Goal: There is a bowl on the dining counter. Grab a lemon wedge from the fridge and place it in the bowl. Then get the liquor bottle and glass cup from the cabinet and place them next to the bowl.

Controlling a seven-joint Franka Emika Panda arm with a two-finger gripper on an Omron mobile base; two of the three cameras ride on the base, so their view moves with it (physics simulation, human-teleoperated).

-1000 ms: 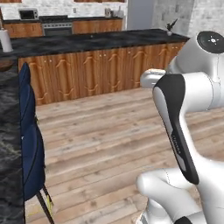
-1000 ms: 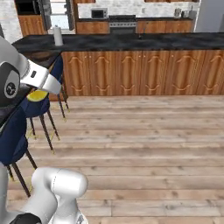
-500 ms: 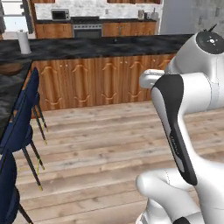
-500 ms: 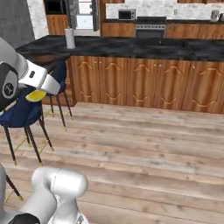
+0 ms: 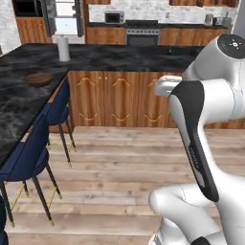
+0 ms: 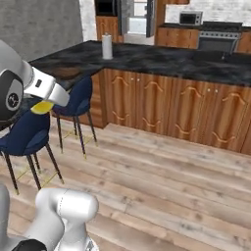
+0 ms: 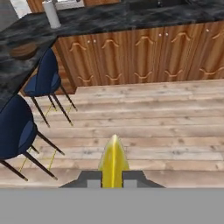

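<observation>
swinging with the driving base, both base cameras are now facing the corner of the dining counter (image 5: pixel 28 95), so the whole scene is sliding across the views while the things themselves are staying put. the lemon wedge (image 7: pixel 113 162) is sitting pinched between the narrow jaws of the gripper (image 7: pixel 113 178), showing as a yellow sliver under the wrist in the right base view (image 6: pixel 43 107). the bowl (image 5: pixel 39 78) is waiting on the black marble, well apart from the wedge, beyond the blue stools (image 5: pixel 33 153) and near a white paper towel roll (image 5: pixel 63 48). judging by this, the carry is heading toward the drop, with bottle and glass not yet fetched.
</observation>
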